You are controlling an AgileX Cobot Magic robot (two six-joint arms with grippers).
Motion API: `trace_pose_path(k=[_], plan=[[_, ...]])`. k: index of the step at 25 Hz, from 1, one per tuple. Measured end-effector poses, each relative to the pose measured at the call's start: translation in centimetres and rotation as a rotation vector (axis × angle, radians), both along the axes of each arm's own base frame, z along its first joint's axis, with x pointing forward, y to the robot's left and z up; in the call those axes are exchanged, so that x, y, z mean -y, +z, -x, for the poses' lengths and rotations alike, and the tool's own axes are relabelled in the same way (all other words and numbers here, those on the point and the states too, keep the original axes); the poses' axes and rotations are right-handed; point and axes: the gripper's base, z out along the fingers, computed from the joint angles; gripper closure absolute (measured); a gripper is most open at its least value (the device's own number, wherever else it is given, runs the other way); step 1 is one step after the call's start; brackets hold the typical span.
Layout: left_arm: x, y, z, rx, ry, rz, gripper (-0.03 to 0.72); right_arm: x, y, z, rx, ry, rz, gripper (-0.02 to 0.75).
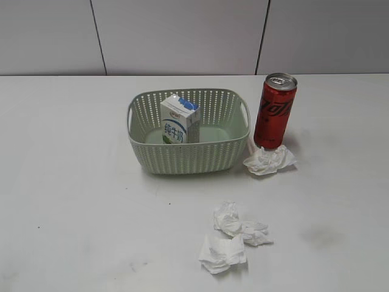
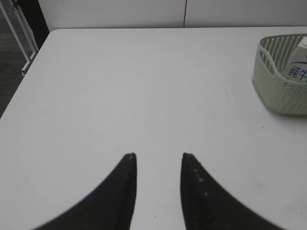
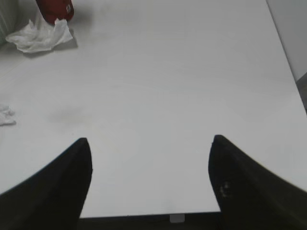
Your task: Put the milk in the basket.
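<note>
The milk (image 1: 179, 120), a small white carton with blue characters and a blue top patch, stands upright inside the pale green perforated basket (image 1: 188, 159) at the table's middle back. The left wrist view shows the basket (image 2: 278, 91) at its right edge with the milk (image 2: 300, 67) inside. My left gripper (image 2: 158, 155) is open and empty over bare table, far left of the basket. My right gripper (image 3: 149, 139) is wide open and empty near the table's front edge. Neither gripper shows in the exterior view.
A tall red soda can (image 1: 275, 111) stands right of the basket with a crumpled tissue (image 1: 269, 160) at its base; both show in the right wrist view, the can (image 3: 55, 9) and the tissue (image 3: 41, 36). Two more crumpled tissues (image 1: 234, 238) lie at the front middle.
</note>
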Motion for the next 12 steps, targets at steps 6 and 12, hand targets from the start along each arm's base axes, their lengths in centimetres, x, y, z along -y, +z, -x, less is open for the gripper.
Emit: trace_pose_path(k=[6, 12], plan=[[0.0, 0.0, 0.0, 0.0, 0.0, 0.0, 0.454, -0.1, 0.2, 2.3, 0.144, -0.001, 0.006, 0.151], [0.0, 0.0, 0.0, 0.0, 0.0, 0.0, 0.454, -0.2, 0.2, 3.2, 0.196, 0.0, 0.004, 0.151]])
